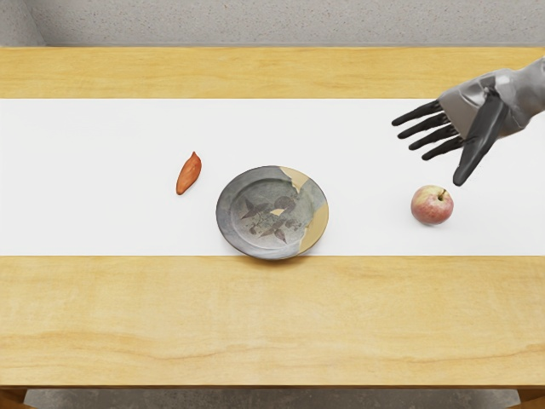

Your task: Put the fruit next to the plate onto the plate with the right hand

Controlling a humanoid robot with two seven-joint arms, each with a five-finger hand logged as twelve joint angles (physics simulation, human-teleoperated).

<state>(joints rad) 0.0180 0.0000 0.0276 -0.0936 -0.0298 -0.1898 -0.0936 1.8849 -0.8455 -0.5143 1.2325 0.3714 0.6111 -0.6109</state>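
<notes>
- My right hand (473,115): fingers (419,113) spread apart, holding nothing, hovering just behind the apple (432,204).
- Apple sits stem-up on the white runner (102,170), well to the right of the plate (222,209).
- Plan: come down over it, wrap from the top with thumb opposite; it's round and may roll.
- Orange-red tapered item (188,173) left of plate: ignore.
- Wooden bench (255,324), grey wall (255,21) behind.

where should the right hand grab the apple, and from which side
Probably around the round middle of the apple, coming down from above: it sits stem up with nothing touching it. The right hand is open, up and right of it in the head view, so it can close on opposite sides.
</notes>
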